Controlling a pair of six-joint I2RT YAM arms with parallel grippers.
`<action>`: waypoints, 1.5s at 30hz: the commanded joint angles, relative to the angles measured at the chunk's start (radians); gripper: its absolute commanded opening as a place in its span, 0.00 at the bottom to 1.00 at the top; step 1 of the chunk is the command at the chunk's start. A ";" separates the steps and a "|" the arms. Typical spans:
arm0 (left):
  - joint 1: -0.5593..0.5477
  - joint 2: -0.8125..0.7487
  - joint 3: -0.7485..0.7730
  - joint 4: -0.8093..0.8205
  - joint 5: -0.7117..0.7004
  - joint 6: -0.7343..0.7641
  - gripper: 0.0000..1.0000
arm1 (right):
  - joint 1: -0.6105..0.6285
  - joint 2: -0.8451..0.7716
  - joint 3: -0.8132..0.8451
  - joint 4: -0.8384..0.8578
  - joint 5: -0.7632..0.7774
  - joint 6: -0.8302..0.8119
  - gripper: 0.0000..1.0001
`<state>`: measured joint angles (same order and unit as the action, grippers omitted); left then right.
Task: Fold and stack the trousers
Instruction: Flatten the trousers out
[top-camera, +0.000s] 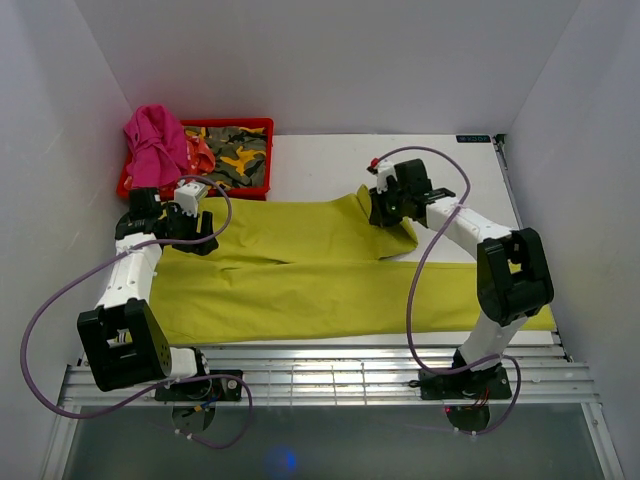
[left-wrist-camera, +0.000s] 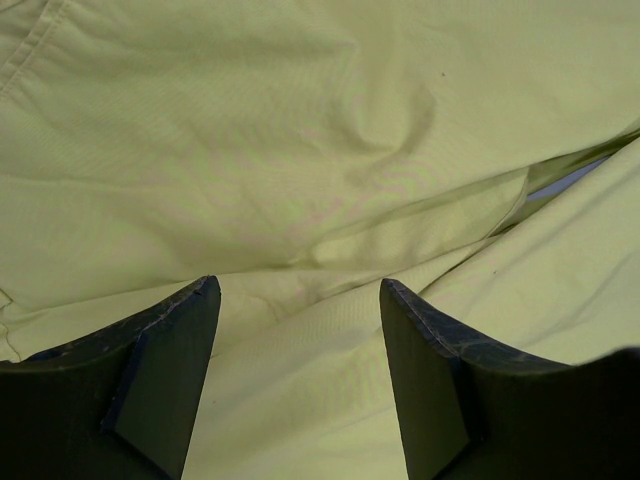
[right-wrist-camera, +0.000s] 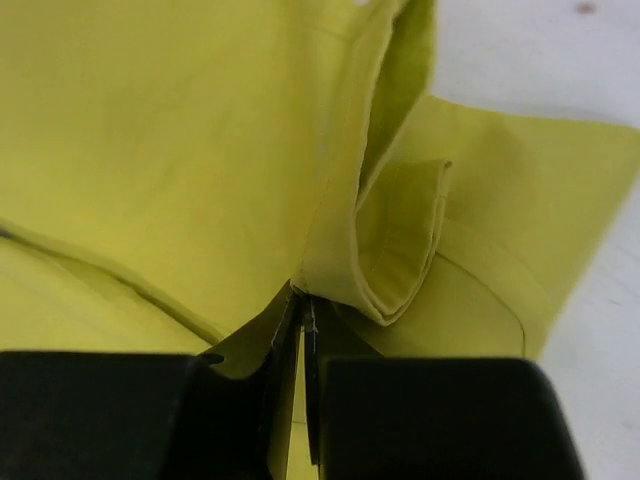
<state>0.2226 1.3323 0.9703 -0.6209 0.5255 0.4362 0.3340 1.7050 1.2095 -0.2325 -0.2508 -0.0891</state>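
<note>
The trousers (top-camera: 300, 275) lay sprawled along the table (top-camera: 340, 160), long axis running left to right, with a red bin (top-camera: 262, 127) and a pink cloth (top-camera: 155, 140) crowding in behind the left end. The right gripper (right-wrist-camera: 303, 305) was clamped on a bunched fold at the far edge. The left gripper (left-wrist-camera: 300, 300) hung wide open over the left end.

The left arm (top-camera: 130, 275) at lower left and right arm (top-camera: 470, 225) at right had white links between boxy black joint housings. A thin purple cable (top-camera: 410, 300) looped beside each. The fingers (left-wrist-camera: 150, 390) were matte black.
</note>
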 joint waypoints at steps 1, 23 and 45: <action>0.004 -0.030 -0.002 -0.002 0.013 0.009 0.75 | 0.078 0.028 -0.004 0.001 -0.095 0.000 0.09; 0.004 0.001 -0.001 -0.007 0.042 0.012 0.75 | -0.009 0.382 0.728 -0.542 -0.113 -0.454 0.83; 0.004 -0.007 -0.030 0.000 0.025 0.022 0.75 | -0.024 0.576 0.838 -0.623 -0.220 -0.515 0.13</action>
<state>0.2226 1.3415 0.9398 -0.6270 0.5385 0.4484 0.3088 2.3272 2.0079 -0.8173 -0.4271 -0.5964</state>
